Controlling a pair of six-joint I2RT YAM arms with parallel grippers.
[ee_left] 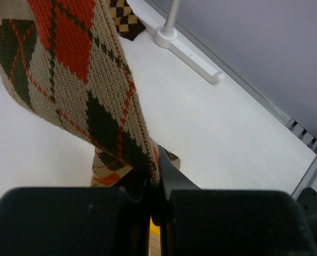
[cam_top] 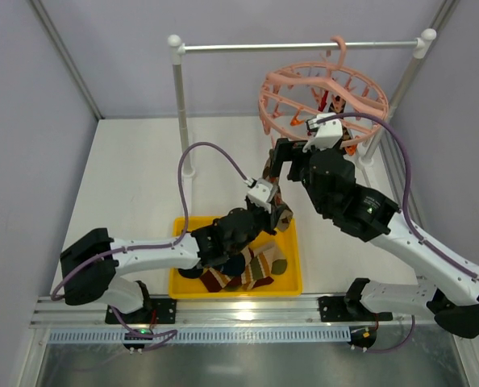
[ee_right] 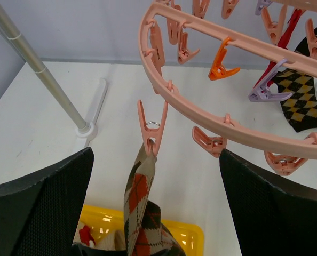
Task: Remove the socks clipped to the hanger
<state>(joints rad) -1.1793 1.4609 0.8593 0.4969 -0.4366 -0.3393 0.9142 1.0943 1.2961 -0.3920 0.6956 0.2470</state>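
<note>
The salmon-pink ring hanger [cam_top: 320, 101] hangs by its hook from the rail; it also shows in the right wrist view [ee_right: 164, 80]. One pink clip [ee_right: 151, 130] grips the top of a beige, red and dark green argyle sock [ee_right: 141, 208]. My left gripper [ee_left: 156, 178] is shut on that sock's [ee_left: 68, 64] lower part, just above the bin [cam_top: 276, 211]. My right gripper [ee_right: 155, 153] is open wide, its fingers [ee_right: 46, 208] on either side of the clip and sock, touching neither. A brown-and-yellow argyle sock [ee_right: 297, 101] hangs clipped on the ring's far side.
A yellow bin [cam_top: 292, 278] at the near edge holds several striped and dark socks [cam_top: 251, 270]. The white-and-metal rail stand [cam_top: 179, 97] has a foot on the table [ee_left: 188, 50]. Orange [ee_right: 225, 64] and purple [ee_right: 268, 85] clips hang among the pink ones.
</note>
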